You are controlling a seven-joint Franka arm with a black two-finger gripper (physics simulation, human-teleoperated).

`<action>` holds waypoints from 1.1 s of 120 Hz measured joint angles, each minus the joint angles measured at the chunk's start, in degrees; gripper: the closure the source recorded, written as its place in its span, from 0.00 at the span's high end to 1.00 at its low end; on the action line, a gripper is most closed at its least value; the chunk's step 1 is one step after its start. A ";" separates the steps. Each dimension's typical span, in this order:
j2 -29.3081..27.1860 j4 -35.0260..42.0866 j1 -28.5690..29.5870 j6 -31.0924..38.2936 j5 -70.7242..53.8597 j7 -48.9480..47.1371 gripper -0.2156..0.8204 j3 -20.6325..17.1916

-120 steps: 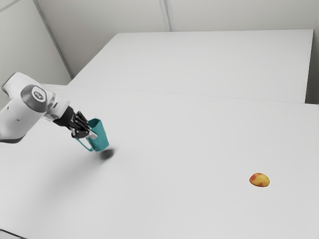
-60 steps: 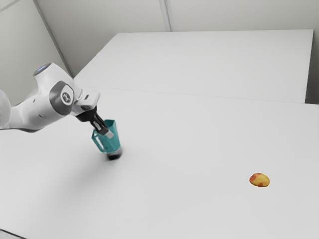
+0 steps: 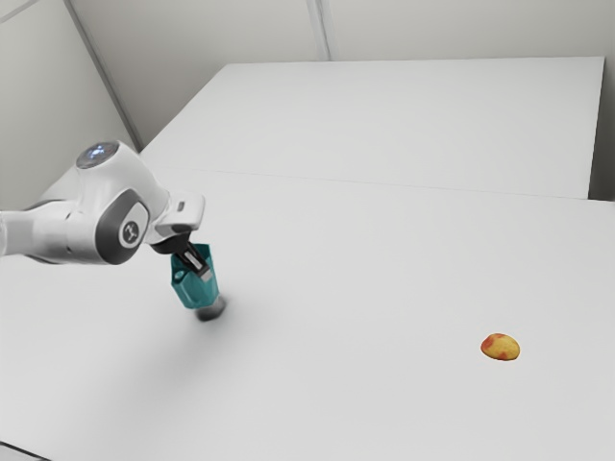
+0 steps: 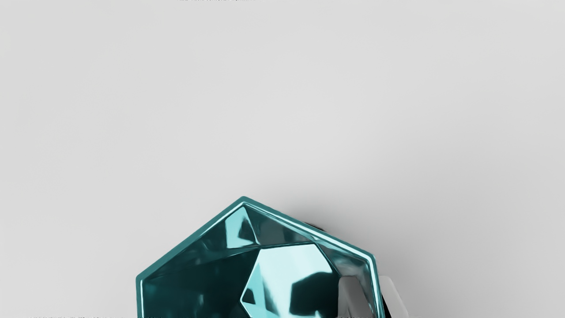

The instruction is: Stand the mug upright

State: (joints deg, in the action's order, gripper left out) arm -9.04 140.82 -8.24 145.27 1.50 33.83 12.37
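Mug hanging below the fingers, mouth up, long axis not far off plumb.
The fingers (image 3: 205, 275) are nearly closed, pinching one side wall of the mug (image 3: 199, 293) near its rim, one finger inside and one out. From where I stand it's near the arm, towards the exterior view's left, its top leaning slightly to the arm's side and its base over or at a dark shadow (image 3: 213, 309) on the tabletop (image 3: 384, 288); I can't tell if they touch. I'd say what matters now is base square to tabletop before letting go.
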 joint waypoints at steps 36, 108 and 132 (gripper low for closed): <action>2.68 0.82 0.04 9.94 -0.28 -11.23 0.03 -0.98; 6.49 1.20 -0.06 14.97 0.09 -23.21 0.06 -4.02; 6.45 1.10 0.08 14.96 0.63 -25.28 0.33 -4.15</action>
State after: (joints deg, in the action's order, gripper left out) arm -2.60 141.92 -8.16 160.22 2.14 8.54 8.21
